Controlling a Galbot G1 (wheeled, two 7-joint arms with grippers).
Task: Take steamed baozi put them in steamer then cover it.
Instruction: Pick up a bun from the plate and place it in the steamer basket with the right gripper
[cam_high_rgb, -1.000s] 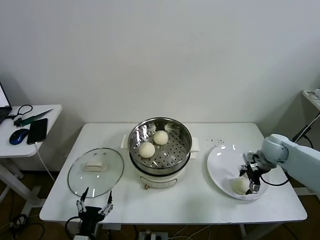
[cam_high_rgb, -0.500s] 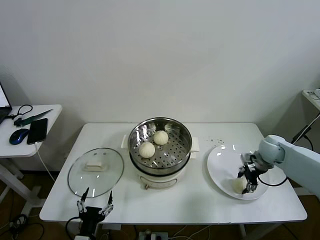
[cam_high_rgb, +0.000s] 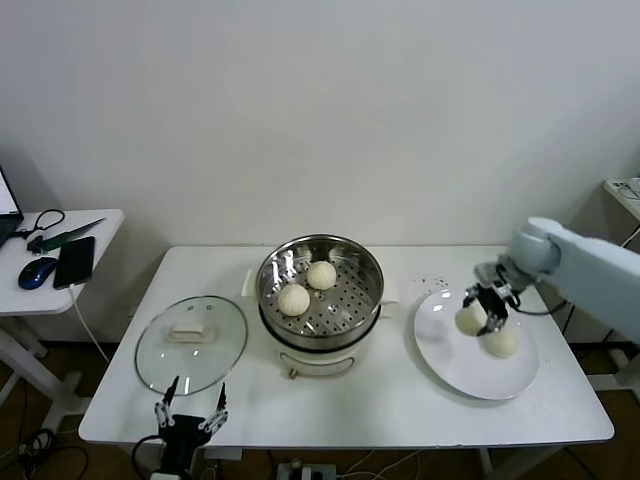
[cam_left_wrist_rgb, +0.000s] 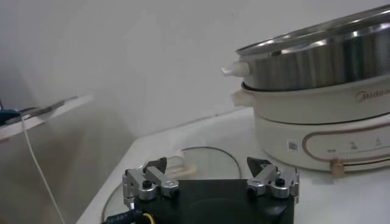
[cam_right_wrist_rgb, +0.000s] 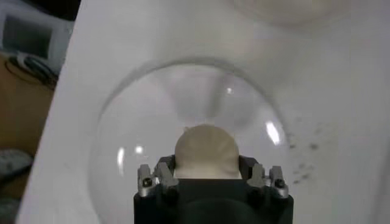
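1. Side table (cam_high_rgb: 55, 290) stood at far left, carrying a phone (cam_high_rgb: 76, 261) and a mouse (cam_high_rgb: 37, 272), apart from the white table (cam_high_rgb: 350, 420).
2. Left gripper (cam_high_rgb: 188, 418) sat low at the white table's front-left edge, fingers spread wide and empty; the left wrist view showed both finger tips (cam_left_wrist_rgb: 153, 176) apart with nothing between them.
3. Glass lid (cam_high_rgb: 192, 342) lay flat on the white table just behind that gripper, left of the steamer.
4. Steamer (cam_high_rgb: 320, 290) stood at mid-table, uncovered, on its cream base; two steamed baozi (cam_high_rgb: 294, 299) rested on its perforated floor, one nearer the front-left, one (cam_high_rgb: 321, 274) toward the back.
5. Right gripper (cam_high_rgb: 481, 308) hung above the left part of the white plate (cam_high_rgb: 470, 375), fingers closed on a third bun (cam_high_rgb: 469, 320), held clear of the plate; the right wrist view showed the same bun (cam_right_wrist_rgb: 207, 150) seated between the fingers.
6. Fourth bun (cam_high_rgb: 501, 341) lay on the plate, just right of the held one.
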